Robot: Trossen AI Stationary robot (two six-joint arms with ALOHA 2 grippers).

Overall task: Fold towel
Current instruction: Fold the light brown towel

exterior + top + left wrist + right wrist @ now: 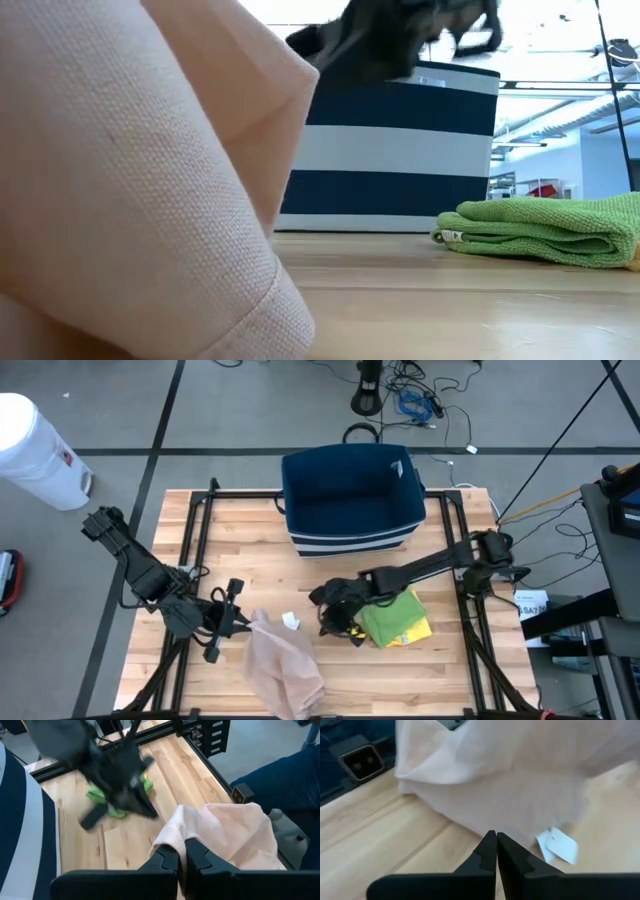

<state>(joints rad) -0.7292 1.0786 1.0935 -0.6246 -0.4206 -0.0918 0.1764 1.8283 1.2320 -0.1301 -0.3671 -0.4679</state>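
Observation:
A pale pink towel (pixel 285 665) hangs bunched from my left gripper (pixel 243 622) near the table's front; its lower end lies on the wood. In the low view it fills the left (pixel 130 180). A white tag (pixel 557 845) lies on the table beside it. My right gripper (pixel 493 838) is shut and holds nothing. It hovers just right of the towel (pixel 325 618), above the bare wood left of a folded green towel (pixel 395 618) that lies flat on the table. My left gripper pinches a raised fold of the towel's top end (pixel 181 834) between its two fingers (pixel 165 857). It comes from the table's left, slanting down. How many layers it has, I cannot tell. The cloth hangs slack below the fingers, with its lower end (pixel 295 690) on the table.
A navy basket with white stripes (pixel 350 495) stands at the table's far middle, open side up. Black frame rails (pixel 200 530) run along the table's left and right sides. Bare wood lies between the pink towel and the green one (pixel 550 230).

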